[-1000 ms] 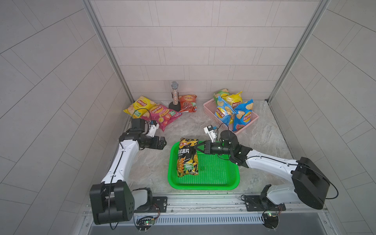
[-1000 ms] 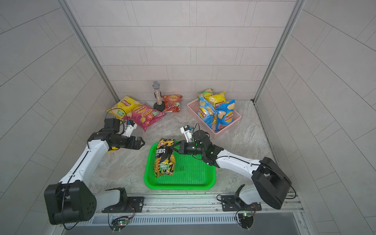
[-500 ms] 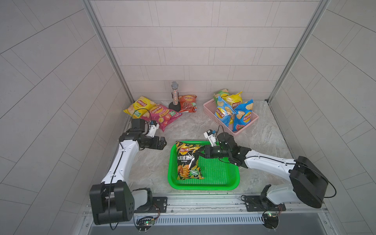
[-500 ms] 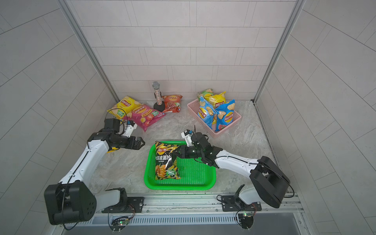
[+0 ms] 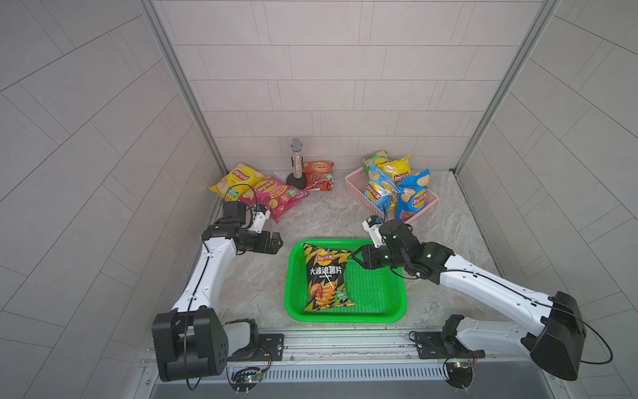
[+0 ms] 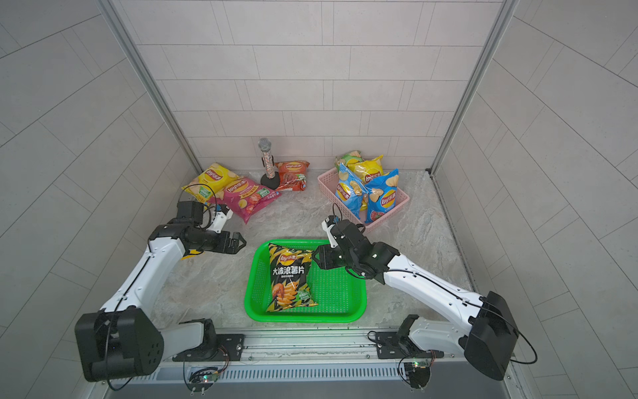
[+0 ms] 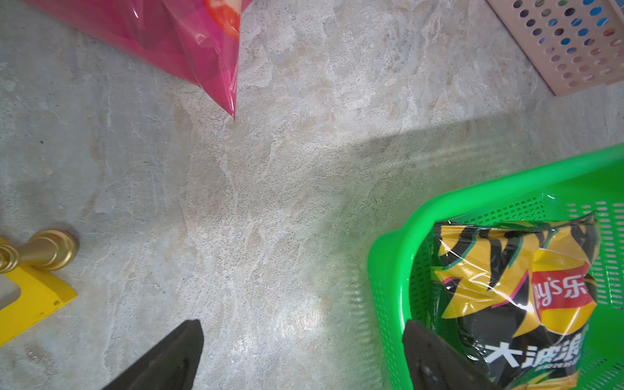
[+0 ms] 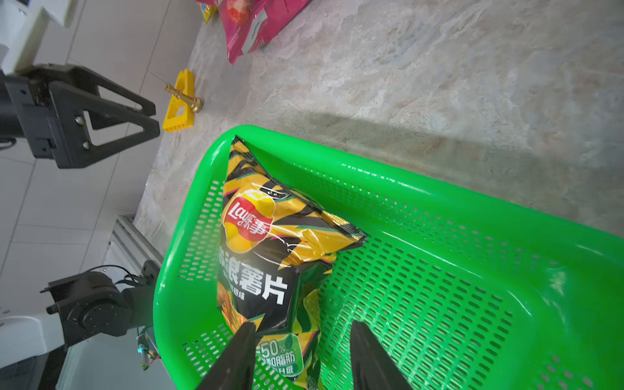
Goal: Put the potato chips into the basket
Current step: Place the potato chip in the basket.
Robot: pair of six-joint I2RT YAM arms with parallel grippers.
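- Lying face up along one side of the green basket is the black bag of potato chips, its top seam close to the far rim and its full length inside the walls.
- Hovering at the bag's upper corner, the right claw has its jaws partly apart; the right wrist view shows the foil below the gap, pinched by neither jaw.
- Waiting beside the basket over bare surface, the left claw is spread wide and carries nothing.
- Sitting loose by the back wall are a yellow bag, a magenta bag that overlaps it, and a red bag next to the microphone.
- Standing crowded in the pink basket are four more bags: two blue, one yellow, one green.
- Judging by the puffed, glossy foil, each bag should be very light, springy with air and slippery, with brittle contents.
- Pinching the flat crimped seam or a corner looks safest; squeezing the belly risks crushed chips or the bag squirting free.
- Reaching for the magenta bag, the near corner pointing toward the left claw seems the easiest hold.
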